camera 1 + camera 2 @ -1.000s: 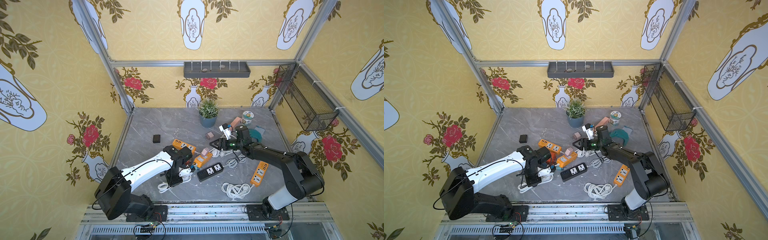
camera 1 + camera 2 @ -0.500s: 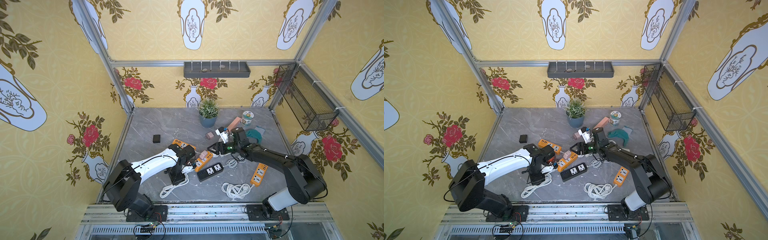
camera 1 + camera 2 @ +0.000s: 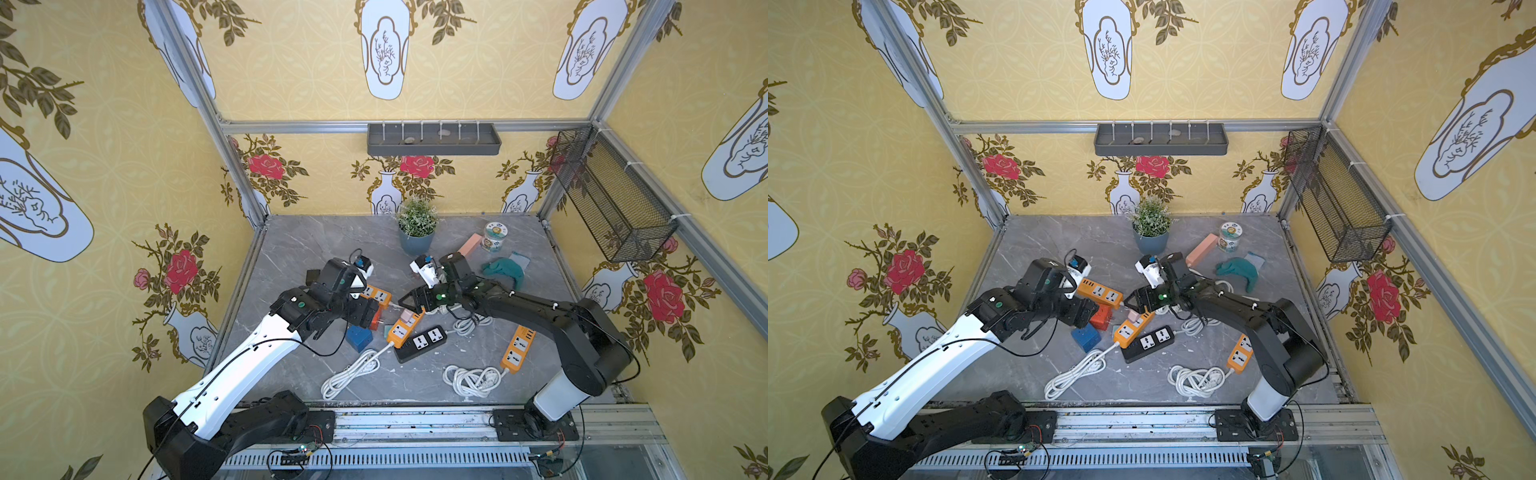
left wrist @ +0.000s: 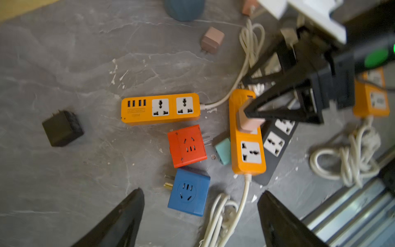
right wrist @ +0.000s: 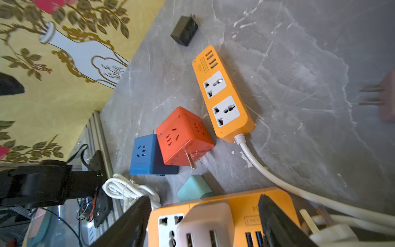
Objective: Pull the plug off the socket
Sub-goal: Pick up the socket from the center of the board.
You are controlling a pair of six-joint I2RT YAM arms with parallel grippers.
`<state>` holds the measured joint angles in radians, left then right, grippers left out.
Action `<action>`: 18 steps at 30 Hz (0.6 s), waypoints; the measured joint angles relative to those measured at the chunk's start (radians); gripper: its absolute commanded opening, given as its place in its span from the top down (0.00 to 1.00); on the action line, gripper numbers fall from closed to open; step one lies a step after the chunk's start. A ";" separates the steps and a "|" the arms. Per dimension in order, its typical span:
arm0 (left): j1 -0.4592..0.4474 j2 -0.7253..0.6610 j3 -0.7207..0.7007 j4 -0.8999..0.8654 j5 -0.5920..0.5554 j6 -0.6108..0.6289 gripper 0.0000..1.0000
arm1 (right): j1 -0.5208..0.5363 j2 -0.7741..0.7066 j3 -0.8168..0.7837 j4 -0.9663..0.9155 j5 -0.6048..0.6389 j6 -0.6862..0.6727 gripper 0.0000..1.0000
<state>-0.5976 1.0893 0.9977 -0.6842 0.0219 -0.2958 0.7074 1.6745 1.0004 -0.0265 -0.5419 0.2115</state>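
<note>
Hovering above the blue cube adapter point(image 4: 189, 192), left gripper point(image 4: 202, 192) gapes wide, empty. Red cube adapter point(image 4: 186, 146) lies just beside. Pink plug point(image 5: 205, 222) sits seated in the orange power strip point(image 4: 236, 154). Right gripper point(image 5: 204, 198) straddles the plug, jaws spread, gripping nothing.

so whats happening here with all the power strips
The right gripper has its fingers open on either side of a pale pink plug seated in an orange power strip, not gripping it yet. The left gripper hangs open above a blue cube adapter, holding nothing.
</note>
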 measured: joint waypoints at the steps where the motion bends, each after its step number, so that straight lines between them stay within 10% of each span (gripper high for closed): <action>1: 0.037 -0.012 -0.060 0.068 0.043 -0.078 0.13 | 0.010 0.019 0.024 -0.032 0.023 -0.008 0.19; 8: 0.113 -0.059 -0.372 0.447 0.240 -0.512 0.14 | 0.106 0.065 0.099 -0.196 0.149 -0.110 0.27; 18: 0.117 -0.014 -0.399 0.646 0.296 -0.629 0.16 | 0.119 0.087 0.135 -0.262 0.210 -0.134 0.64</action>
<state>-0.4808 1.0756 0.5991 -0.0380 0.3176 -0.9245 0.8265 1.7615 1.1355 -0.2890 -0.3317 0.0776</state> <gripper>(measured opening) 0.838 0.456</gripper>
